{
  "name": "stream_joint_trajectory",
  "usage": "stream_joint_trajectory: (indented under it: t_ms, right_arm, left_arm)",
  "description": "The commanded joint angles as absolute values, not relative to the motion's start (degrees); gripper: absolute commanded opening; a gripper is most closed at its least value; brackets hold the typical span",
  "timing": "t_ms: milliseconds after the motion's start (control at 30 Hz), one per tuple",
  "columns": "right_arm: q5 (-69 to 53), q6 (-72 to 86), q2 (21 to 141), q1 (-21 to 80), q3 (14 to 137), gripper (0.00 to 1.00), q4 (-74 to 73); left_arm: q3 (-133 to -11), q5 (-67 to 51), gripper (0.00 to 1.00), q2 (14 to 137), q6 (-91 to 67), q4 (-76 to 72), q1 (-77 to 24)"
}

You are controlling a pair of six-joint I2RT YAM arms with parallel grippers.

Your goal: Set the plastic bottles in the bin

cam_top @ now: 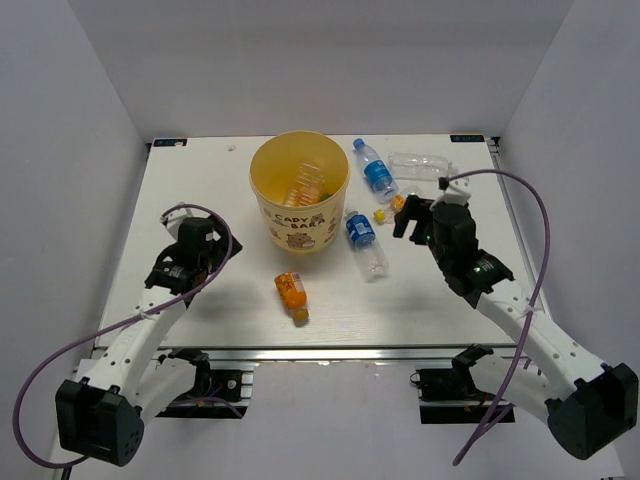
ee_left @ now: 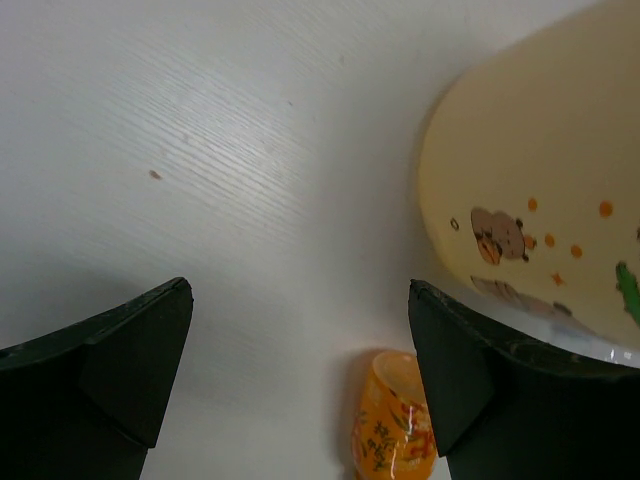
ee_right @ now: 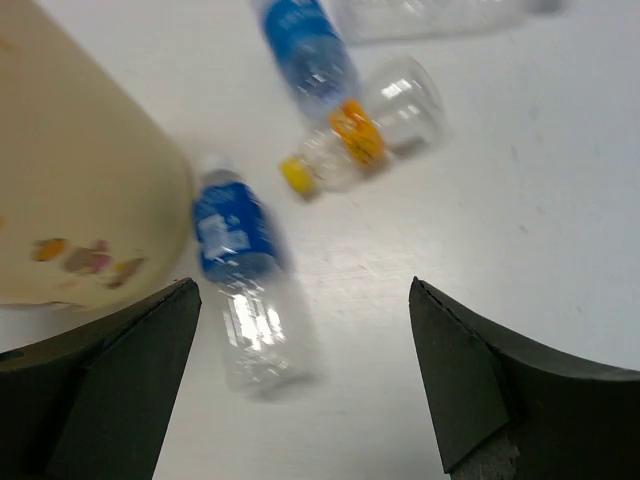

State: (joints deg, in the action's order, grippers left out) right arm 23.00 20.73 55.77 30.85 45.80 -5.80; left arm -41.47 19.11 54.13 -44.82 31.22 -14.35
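**A:** How does the left arm sit?
**B:** It rises from its base at the near left corner, elbow bent, wrist tipped down over the surface point(cam_top: 200, 170) just left of the bin point(cam_top: 300, 228); the left fingers point(ee_left: 120, 360) are spread wide with nothing between them; its wrist view shows the bin's printed wall on the right and the orange bottle point(cam_top: 291, 291) lying on its side near the bin's foot

**A:** And the right arm?
**B:** It stretches on a diagonal from the near right corner toward the middle; its wrist hangs over the yellow-capped bottle point(ee_right: 350, 140); the right fingers point(ee_right: 510, 380) stand wide apart, gripping nothing; below them a blue-label bottle point(cam_top: 364, 240) lies flat just beside the bin

**A:** Where are the other bottles?
**B:** Some bottles inside the bin point(cam_top: 303, 186) show over its rim; a second blue-label bottle point(cam_top: 374, 172) and a clear plain bottle point(cam_top: 420, 165) lie near each other at the far right of the surface; the orange one lies apart, toward the near edge
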Motion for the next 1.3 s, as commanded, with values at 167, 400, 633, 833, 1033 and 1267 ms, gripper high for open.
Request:
stream_joint_trajectory:
  t_ms: [167,400,633,833,1033,1267]
  right_arm:
    - [20.5,25.7,53.3,21.5,36.9,0.89,-9.2]
    - [17.9,25.8,55.0,19.2,34.7,0.89,-6.2]
    - [16.9,25.7,54.9,18.0,34.1,0.89,-6.1]
    - [17.0,25.5,54.5,17.7,33.8,0.89,-6.3]
    - [16.3,25.5,54.3,17.5,33.7,0.89,-6.2]
    - [15.1,25.5,54.3,17.1,33.5,0.89,-6.0]
  left_arm:
    - [-36.0,14.6,0.98,58.2,-46.8,24.4,-32.7]
    - [-31.5,12.4,0.98,62.4,-51.6,14.8,-41.7]
    - [-35.1,17.0,0.98,72.0,-51.9,14.2,-47.2]
    - [-36.1,18.0,0.81,75.9,-53.0,14.1,-47.6]
    - [-37.1,22.1,0.30,71.8,-55.1,20.5,-47.9]
    - [-45.8,46.0,0.25,58.6,-65.6,44.8,-47.9]
